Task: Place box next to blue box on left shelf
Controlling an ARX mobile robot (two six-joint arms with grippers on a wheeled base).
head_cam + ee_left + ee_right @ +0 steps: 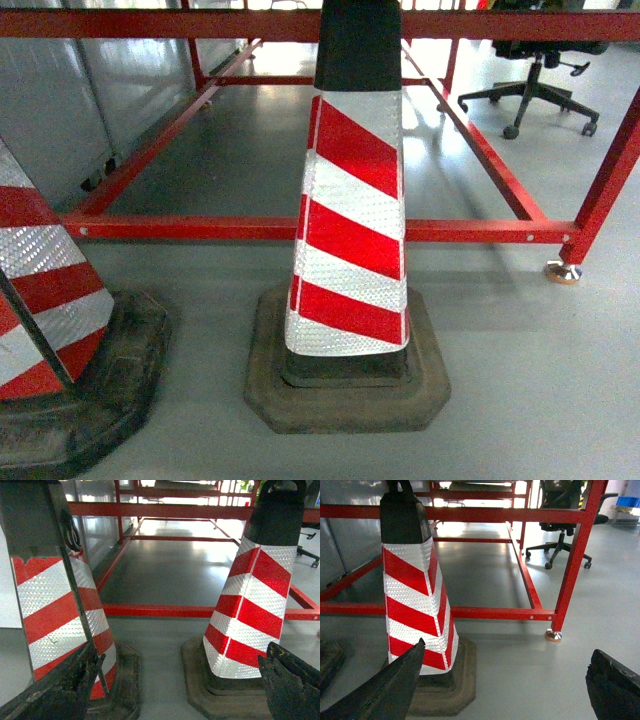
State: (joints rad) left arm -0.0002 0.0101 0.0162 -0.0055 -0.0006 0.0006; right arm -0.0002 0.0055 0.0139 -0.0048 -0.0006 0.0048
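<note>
**Two cones and a red frame ahead, both pincers spread and holding nothing**

From my head camera I look down at a grey floor (520,380). A red-and-white striped cone (350,230) with a black top stands just in front of me on its dark rubber base (345,395). A second cone (40,300) of the same kind stands at the near left, cut off by the edge of the view. The two bases sit near each other but apart.

Beyond the cones runs a red metal frame (300,228), its low bar crossing from left to right and its far bars reaching back. At the right its leg ends in a round metal foot (563,271) resting on the floor. A black office chair (535,90) stands far right, past the frame. Grey panels (60,110) line the far left.

My left pincer (175,690) is spread wide, its dark fingers (55,690) at the bottom corners of its wrist view, framing the gap between the two cones. My right pincer (505,690) is also spread wide and grips nothing; one cone stands to its left.

I cannot see the box or the left shelf in any of my views.
</note>
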